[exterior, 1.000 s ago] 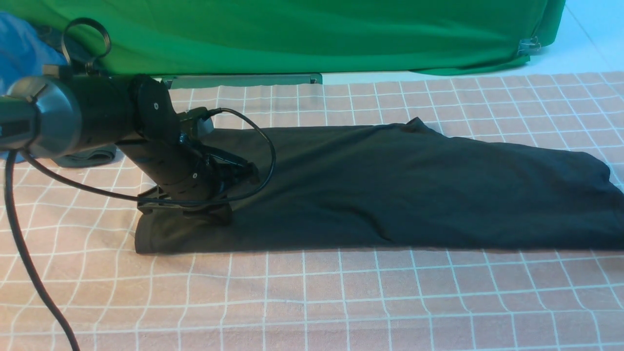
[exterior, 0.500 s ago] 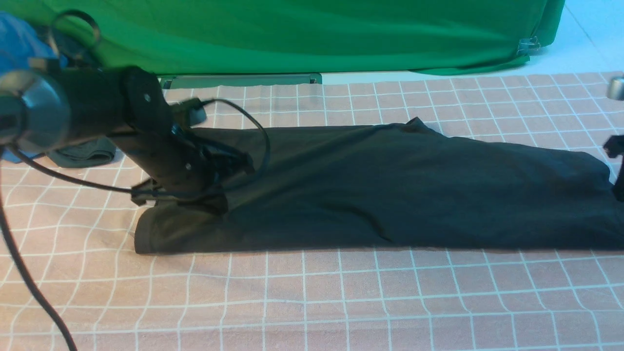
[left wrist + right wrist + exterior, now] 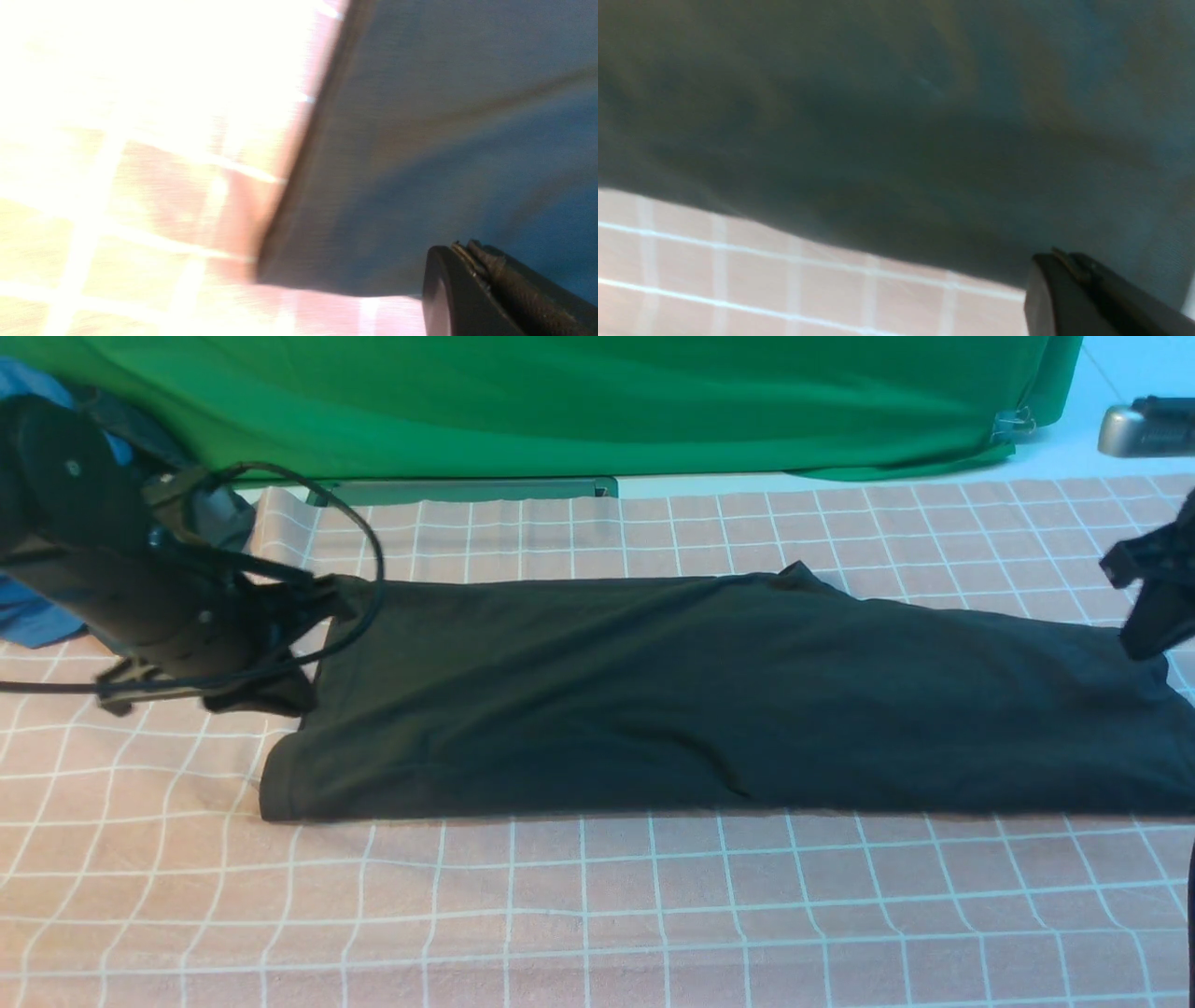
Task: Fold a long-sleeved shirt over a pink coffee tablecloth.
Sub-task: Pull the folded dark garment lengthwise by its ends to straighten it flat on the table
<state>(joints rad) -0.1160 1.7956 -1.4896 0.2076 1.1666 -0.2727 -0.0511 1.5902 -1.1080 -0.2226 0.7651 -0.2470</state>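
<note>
Black cotton long-sleeved shirt (image 3: 709, 691) lies as a flat band on the dusty-pink checked tablecloth (image 3: 597, 915). The left gripper (image 3: 467, 266) and right gripper (image 3: 1062, 268) flank its ends, jaws pressed together and empty, likely poised for the next fold.

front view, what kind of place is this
Likely a lab or recording setup, not a home: a green backdrop clipped up behind, a left arm and right arm, and a shirt laid on a gridded tablecloth.
</note>
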